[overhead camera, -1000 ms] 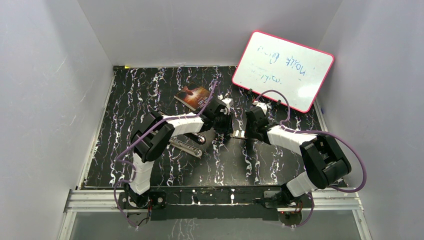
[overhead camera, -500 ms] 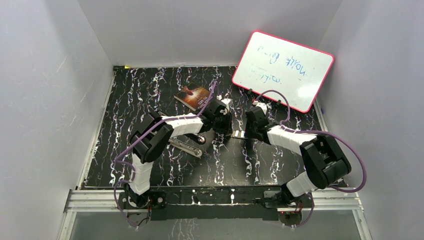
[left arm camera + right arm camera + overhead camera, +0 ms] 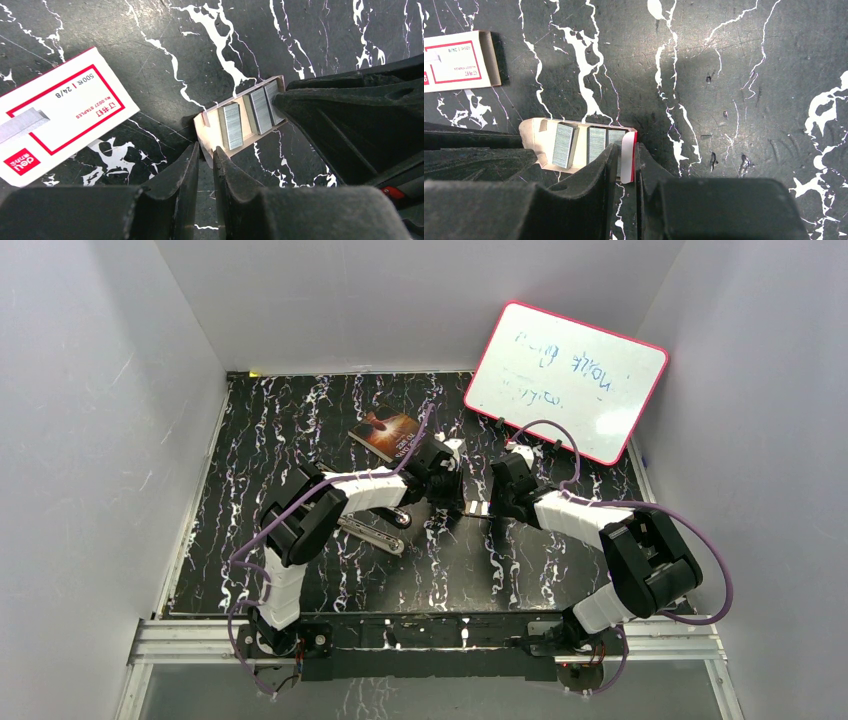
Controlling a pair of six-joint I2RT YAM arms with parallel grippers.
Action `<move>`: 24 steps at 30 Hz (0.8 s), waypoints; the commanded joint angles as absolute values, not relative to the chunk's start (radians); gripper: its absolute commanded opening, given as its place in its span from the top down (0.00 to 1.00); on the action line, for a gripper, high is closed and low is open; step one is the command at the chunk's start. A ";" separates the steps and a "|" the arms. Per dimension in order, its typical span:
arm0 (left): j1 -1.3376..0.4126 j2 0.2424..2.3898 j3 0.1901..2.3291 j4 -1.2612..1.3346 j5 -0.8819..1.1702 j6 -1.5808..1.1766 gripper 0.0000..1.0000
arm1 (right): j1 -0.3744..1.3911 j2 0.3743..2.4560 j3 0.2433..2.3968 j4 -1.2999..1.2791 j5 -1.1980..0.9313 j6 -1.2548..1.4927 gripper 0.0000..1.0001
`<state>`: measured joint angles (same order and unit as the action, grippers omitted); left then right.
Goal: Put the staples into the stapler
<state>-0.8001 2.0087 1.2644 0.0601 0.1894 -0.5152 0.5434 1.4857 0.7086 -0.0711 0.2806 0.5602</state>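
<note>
Silver-grey staples (image 3: 231,126) lie as three strips in a small beige tray (image 3: 212,125) on the black marble table. The left gripper (image 3: 205,150) has its fingers nearly together on the tray's near end flap. From the other side, the right gripper (image 3: 626,147) is shut on the tray's white-and-red end flap (image 3: 628,157), beside the staples (image 3: 564,145). In the top view the tray (image 3: 478,508) sits between the left gripper (image 3: 455,502) and the right gripper (image 3: 492,505). The stapler (image 3: 372,531) lies open to the left, under the left forearm.
The empty white-and-red box sleeve (image 3: 60,110) lies beside the tray; the right wrist view shows the sleeve (image 3: 459,62) at its upper left. A brown booklet (image 3: 385,433) lies behind the left gripper. A pink-rimmed whiteboard (image 3: 565,380) leans at the back right. White walls enclose the table.
The left gripper's jaws have narrowed onto the tray's end. Both arms and the tray stay almost where they were.
</note>
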 commanded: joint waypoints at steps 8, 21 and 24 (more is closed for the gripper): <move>-0.816 2.021 1.283 0.064 0.212 -0.535 0.84 | 0.543 1.500 0.710 -0.072 0.274 0.552 0.74; -0.817 1.982 1.284 0.046 0.158 -0.529 0.95 | 0.542 1.486 0.709 -0.084 0.295 0.554 0.74; -0.817 1.971 1.282 0.041 0.146 -0.528 0.95 | 0.543 1.486 0.710 -0.085 0.295 0.554 0.74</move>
